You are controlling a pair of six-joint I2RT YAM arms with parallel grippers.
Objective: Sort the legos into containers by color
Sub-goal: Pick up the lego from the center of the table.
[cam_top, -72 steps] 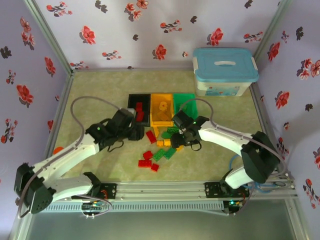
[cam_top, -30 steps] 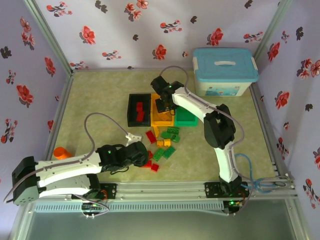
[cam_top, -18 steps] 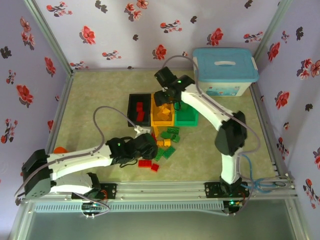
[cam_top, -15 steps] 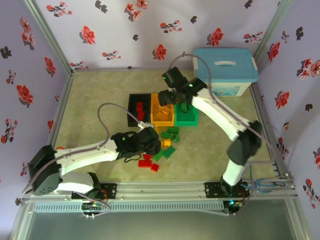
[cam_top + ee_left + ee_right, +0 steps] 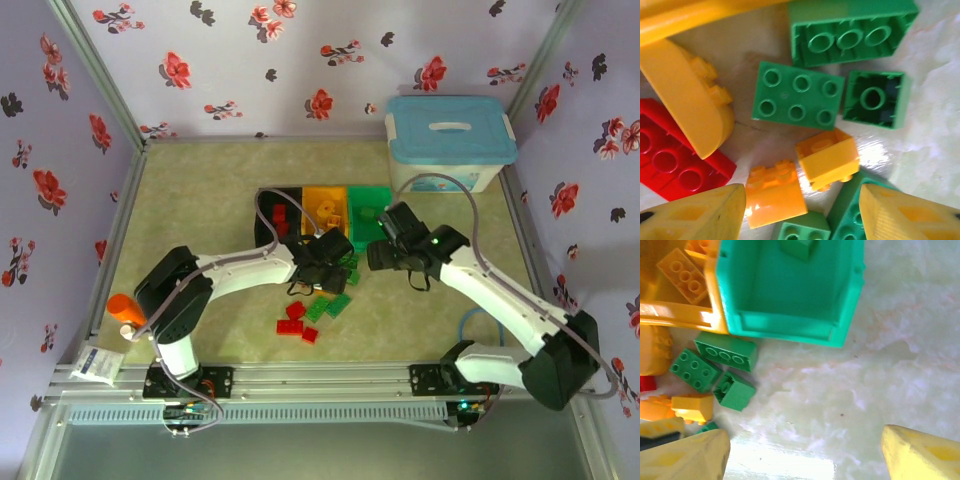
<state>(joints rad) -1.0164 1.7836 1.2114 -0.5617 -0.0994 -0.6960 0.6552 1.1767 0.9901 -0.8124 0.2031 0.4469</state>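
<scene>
A yellow-orange brick (image 5: 827, 160) lies just ahead of the open, empty left fingers (image 5: 695, 215), centred between them, its long axis slanting across their gap. The right fingers (image 5: 685, 455), also open and empty, hang farther off.

Red brick (image 5: 670, 165): cut by the left edge, left wrist view.
Green brick (image 5: 802, 230): cut by the bottom edge there (outline incomplete).
Yellow-orange bin (image 5: 675, 315): cropped at top and left, right wrist view.
Lego pile (image 5: 335, 300): partly covered by the left hand (image 5: 328, 265), top view.
</scene>
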